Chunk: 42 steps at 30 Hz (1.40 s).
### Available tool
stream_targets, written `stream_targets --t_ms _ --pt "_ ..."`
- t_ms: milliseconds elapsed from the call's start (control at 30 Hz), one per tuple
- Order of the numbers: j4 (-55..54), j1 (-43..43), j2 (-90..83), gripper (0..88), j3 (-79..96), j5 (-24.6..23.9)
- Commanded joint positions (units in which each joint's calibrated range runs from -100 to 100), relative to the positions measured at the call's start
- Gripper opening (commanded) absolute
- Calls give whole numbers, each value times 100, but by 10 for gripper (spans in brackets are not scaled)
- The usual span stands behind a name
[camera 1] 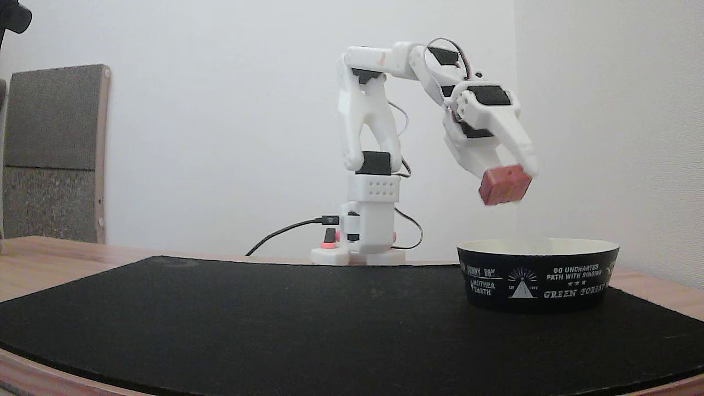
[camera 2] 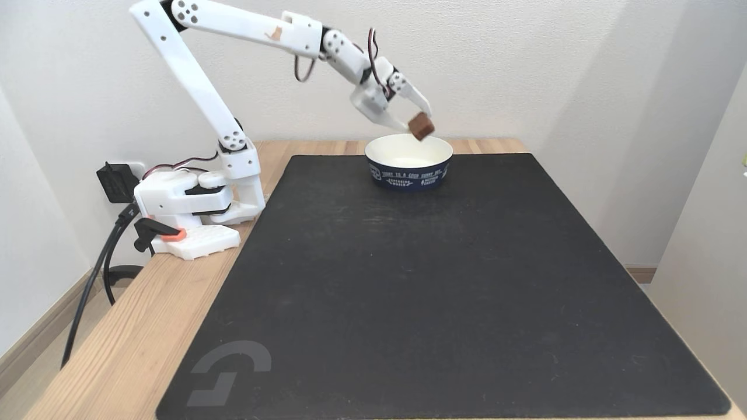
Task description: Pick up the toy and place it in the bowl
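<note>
The reddish-pink toy hangs in the air at the very tips of my white gripper, which is shut on it. It is a little above the near-left part of the rim of the black bowl, whose wall carries white printed words and a triangle emblem. In the other fixed view the toy looks brown and sits under the gripper, over the far right rim of the bowl. The bowl's cream inside looks empty.
A large black mat covers most of the wooden table. The white arm base is clamped at the table's left edge, with cables running to a wall plug. Walls stand close behind and to the right.
</note>
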Motion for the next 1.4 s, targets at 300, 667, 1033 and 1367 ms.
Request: stream_targets --t_ms 300,667,1033,1367 --pt "-826 422 -257 463 653 13" --pt "12 2053 -3158 55 2681 13" --pt "1740 1794 -7918 55 5944 13" --pt "2654 2020 -8093 56 5926 -24"
